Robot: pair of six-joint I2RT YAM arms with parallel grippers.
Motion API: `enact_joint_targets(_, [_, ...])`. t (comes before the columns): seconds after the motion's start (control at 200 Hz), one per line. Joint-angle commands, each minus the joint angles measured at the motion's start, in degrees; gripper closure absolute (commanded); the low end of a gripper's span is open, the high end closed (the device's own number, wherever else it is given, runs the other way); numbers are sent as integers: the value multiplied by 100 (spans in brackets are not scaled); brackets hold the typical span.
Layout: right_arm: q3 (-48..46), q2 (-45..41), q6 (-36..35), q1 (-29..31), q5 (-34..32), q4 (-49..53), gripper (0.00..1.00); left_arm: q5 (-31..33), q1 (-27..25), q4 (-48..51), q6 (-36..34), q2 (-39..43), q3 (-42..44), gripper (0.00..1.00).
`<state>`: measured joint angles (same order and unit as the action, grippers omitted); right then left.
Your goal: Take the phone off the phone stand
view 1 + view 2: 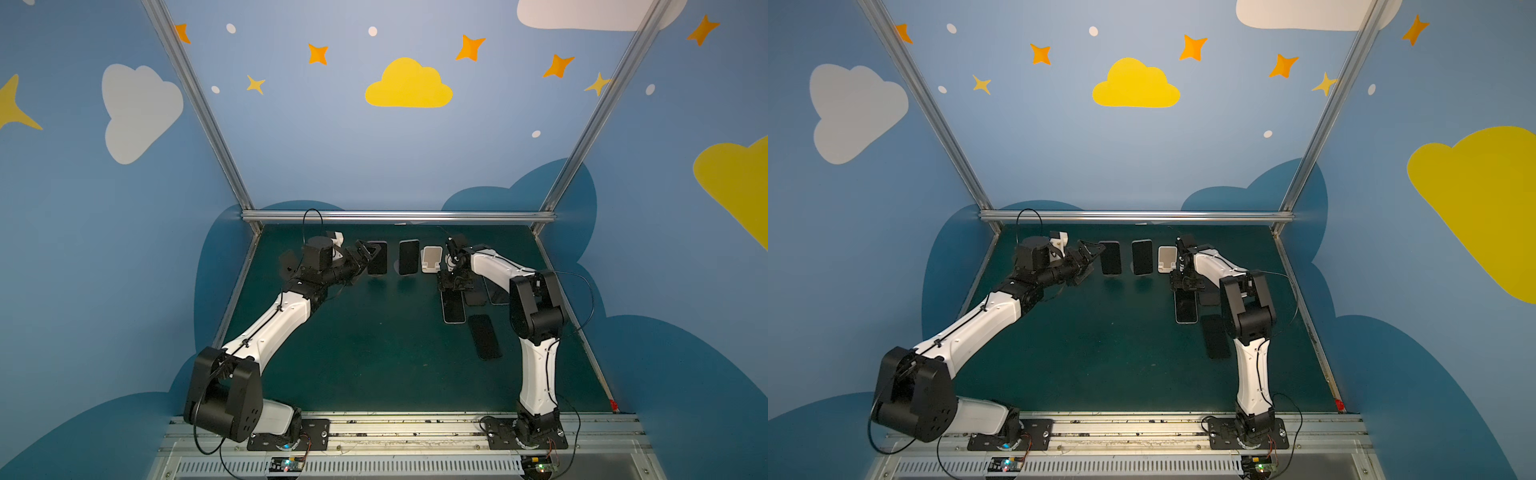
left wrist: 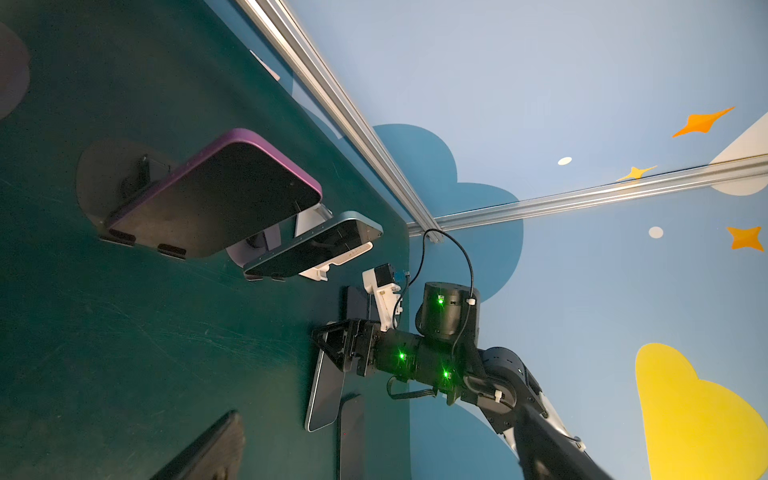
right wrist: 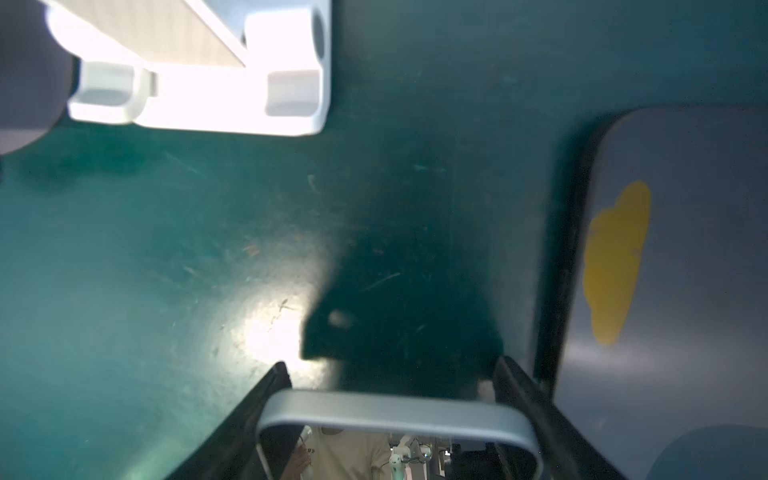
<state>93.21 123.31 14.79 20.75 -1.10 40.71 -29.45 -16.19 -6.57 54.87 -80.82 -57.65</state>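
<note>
The right fingers (image 3: 519, 386) pinch a silver phone (image 3: 395, 405), apparently held tilted.

We see the silver-edged phone (image 3: 395, 405) cut off at the right wrist view's edge, the white stand (image 3: 232, 112) cropped and washed out. In a top view the right arm (image 1: 536, 307) partly hides perhaps two flat phones (image 1: 476, 299).

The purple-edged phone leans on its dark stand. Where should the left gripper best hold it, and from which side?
Probably its two long side edges, in the upper half, coming from above. The purple-edged phone stands upright, leaning back, with its lower edge caught in two hooks of the dark stand, so lifting upward should free it. The left gripper, jaws open, is beside it.
</note>
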Motion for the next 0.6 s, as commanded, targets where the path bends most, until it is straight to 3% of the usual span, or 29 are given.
enact_joint_targets(0.0, [409,246,9,-10,-246,-81,33,14,-7,8,-108,-33,-159,0])
enact_joint_targets(0.386, [1183,765,-160,-10,-303,272,32,138,17,41,-152,16,-119,0])
enact_joint_targets(0.596, [1031,720,-57,42,-351,88,31,115,125,-27,-43,49,-80,0])
